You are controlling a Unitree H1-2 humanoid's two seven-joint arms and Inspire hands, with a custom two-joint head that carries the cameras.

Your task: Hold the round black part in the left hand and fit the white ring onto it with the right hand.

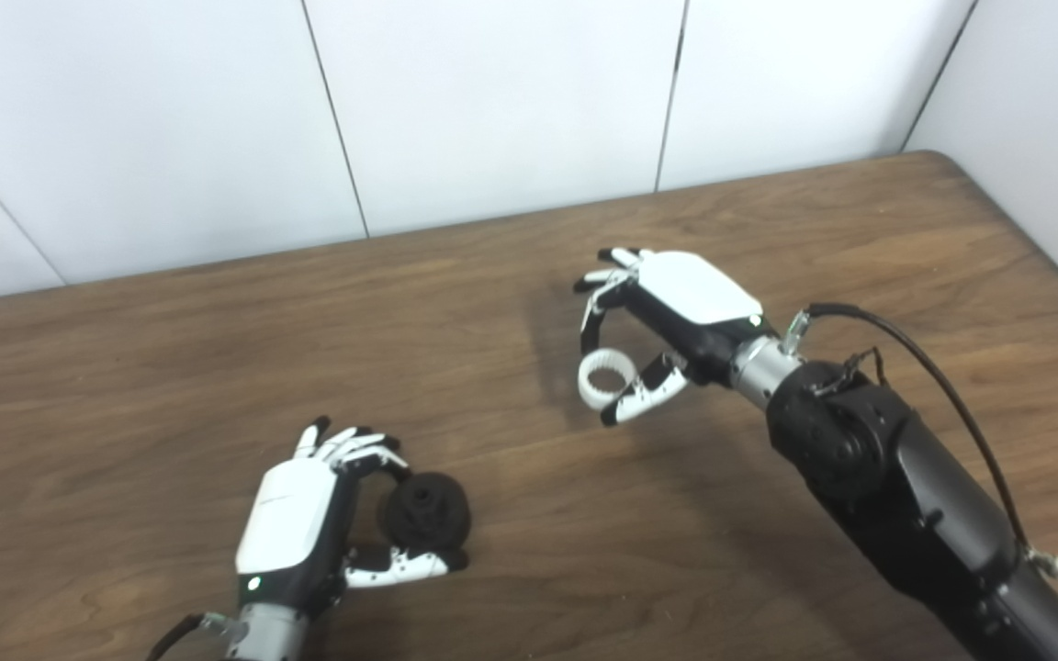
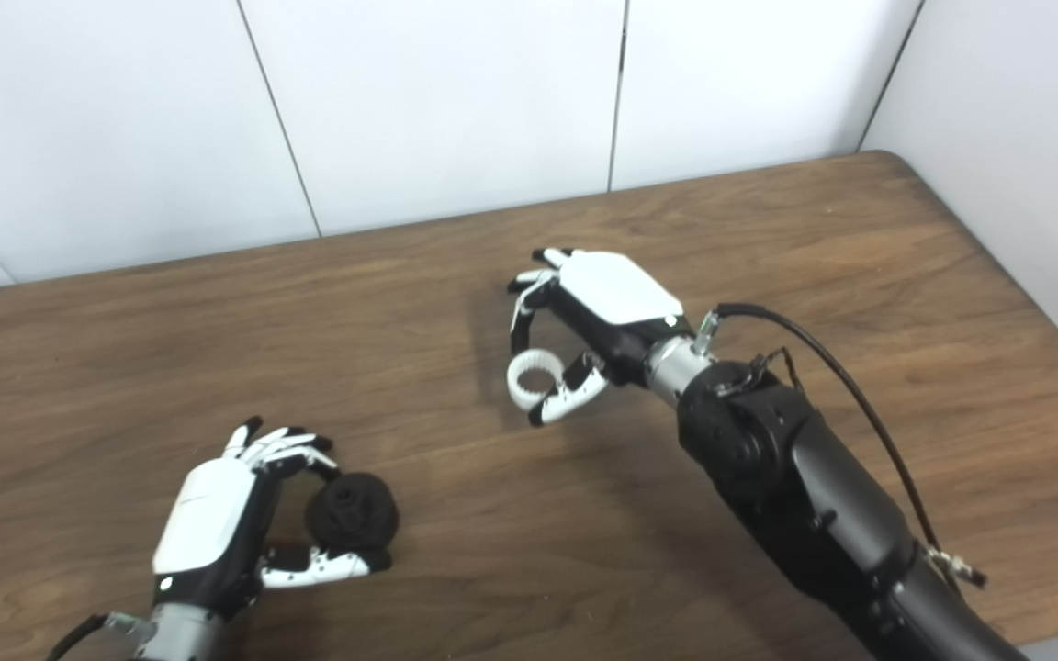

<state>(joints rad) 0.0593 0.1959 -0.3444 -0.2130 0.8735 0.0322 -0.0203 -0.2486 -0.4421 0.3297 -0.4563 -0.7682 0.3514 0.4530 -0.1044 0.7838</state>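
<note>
Left hand (image 1: 295, 523): sat near-left over the table, fingers curled over the top and thumb under, clasping the round black part.
Round black part (image 1: 426, 512): held on edge between that hand's fingers and thumb, its hub facing the camera.
Right hand (image 1: 667, 317): was right of centre, farther back, pinching the white ring between fingertips and thumb.
White ring (image 1: 604, 380): toothed inside, hung below the fingers, well apart from the black part.
Table (image 1: 171, 367): brown wood-grain top.

Bright, even light; soft shadows; slight blur.
</note>
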